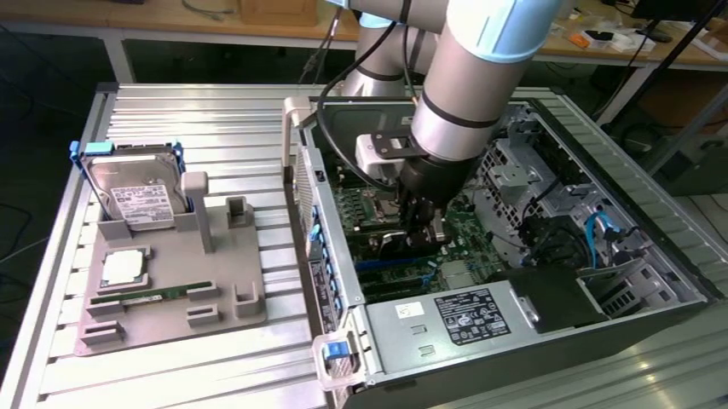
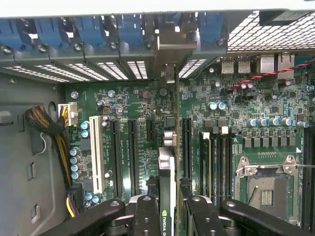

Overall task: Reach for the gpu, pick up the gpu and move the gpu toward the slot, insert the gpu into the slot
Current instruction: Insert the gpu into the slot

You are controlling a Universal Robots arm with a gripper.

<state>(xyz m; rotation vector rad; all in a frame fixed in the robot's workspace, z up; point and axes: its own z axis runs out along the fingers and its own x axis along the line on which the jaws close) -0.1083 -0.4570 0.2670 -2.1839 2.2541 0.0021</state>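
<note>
Fingers (image 2: 146, 216) clamp the thin gpu (image 2: 166, 172) edge-on over the motherboard (image 2: 123, 108).

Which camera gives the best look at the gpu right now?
The wrist view: the gpu stands edge-on between the fingers, with the motherboard behind it. In the exterior view the arm hides nearly all of it inside the computer case.

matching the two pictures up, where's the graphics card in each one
exterior view: the graphics card is the dark slab under the pincer, low inside the computer case.
wrist view: it is seen edge-on, a thin strip gripped between the pincer's two black fingers.
shared landmark: the row of blue clips along the case wall.
</note>
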